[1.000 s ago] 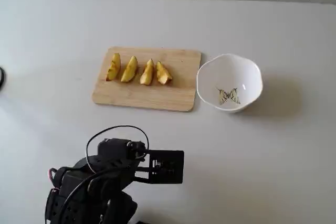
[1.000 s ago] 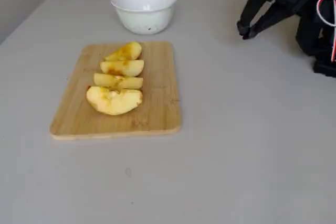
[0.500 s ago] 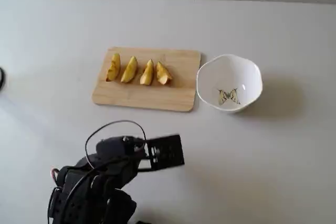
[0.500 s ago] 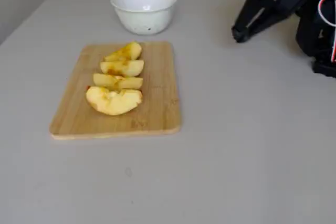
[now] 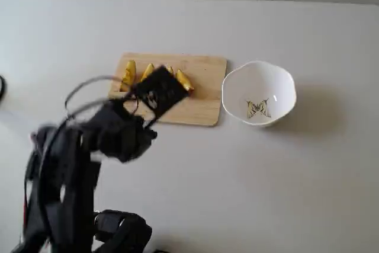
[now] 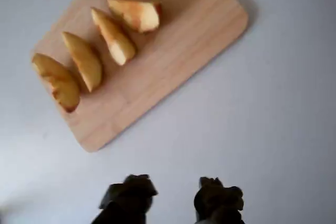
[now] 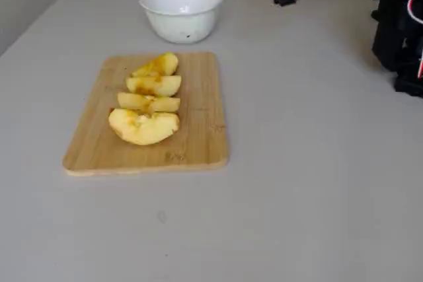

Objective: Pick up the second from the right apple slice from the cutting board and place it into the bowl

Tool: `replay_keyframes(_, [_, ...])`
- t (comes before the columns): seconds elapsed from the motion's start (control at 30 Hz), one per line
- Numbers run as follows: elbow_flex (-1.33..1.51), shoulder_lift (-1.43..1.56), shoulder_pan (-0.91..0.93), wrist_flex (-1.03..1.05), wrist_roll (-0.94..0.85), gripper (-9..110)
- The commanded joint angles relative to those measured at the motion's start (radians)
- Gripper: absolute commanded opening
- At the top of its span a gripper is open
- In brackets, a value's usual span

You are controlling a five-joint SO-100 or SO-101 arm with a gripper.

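Wrist view: fingers [image 6: 170, 195] hanging parted, empty, at bottom edge over bare surface [image 6: 273, 108]. Approach step running. Next: descending onto slice [image 6: 114, 36] on board [image 6: 178, 61], upper left.

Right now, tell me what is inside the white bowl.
The bowl holds no apple: in a fixed view its inside shows only the butterfly drawing. All four apple wedges lie on the cutting board. From the side view, the bowl's inside is hidden by its wall.

Grey table [image 7: 317, 163] bears cutting board [image 7: 198, 137] and bowl [image 7: 182, 14].
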Motion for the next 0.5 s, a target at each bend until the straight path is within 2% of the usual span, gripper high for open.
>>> replay_keyframes(0.0, [-0.509, -0.428, -0.049, 0.11, -0.009, 21])
replay_keyframes(0.1, [-0.704, -0.601, -0.06, 0.158, -0.003, 28])
replay_keyframes(0.2, [-0.833, -0.735, -0.055, 0.169, -0.002, 28])
replay_keyframes(0.47, [-0.937, -0.923, -0.035, 0.095, 0.005, 28])
